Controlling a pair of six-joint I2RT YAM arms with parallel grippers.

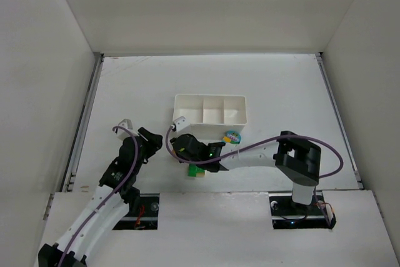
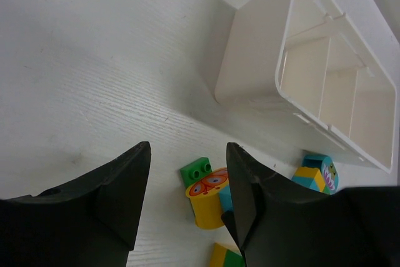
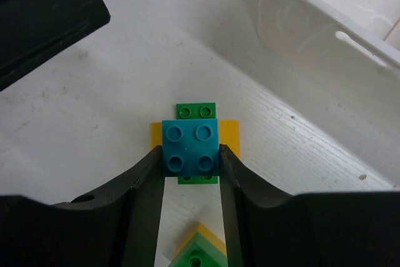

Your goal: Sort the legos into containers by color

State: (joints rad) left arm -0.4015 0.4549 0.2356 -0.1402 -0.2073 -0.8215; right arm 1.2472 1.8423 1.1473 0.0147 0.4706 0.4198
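Observation:
The white three-compartment tray [image 1: 209, 100] stands mid-table; its compartments look empty. My right gripper [image 1: 187, 148] reaches left across the table in front of the tray. In the right wrist view it [image 3: 190, 149] is shut on a cyan-blue brick [image 3: 190, 145] that sits on top of a green brick [image 3: 195, 110] and a yellow piece [image 3: 230, 132] resting on the table. My left gripper [image 1: 153, 137] is open and empty just left of it. In its wrist view the jaws [image 2: 189, 151] frame the same clump, with the green brick [image 2: 195, 170] and a yellow face-printed cylinder [image 2: 209, 204].
A cyan and yellow clump [image 1: 232, 136] lies right of the right gripper, near the tray's front wall [image 2: 250, 48]. A green and yellow clump [image 3: 200, 251] lies just in front of the held one, toward the arm bases. White enclosure walls surround the table.

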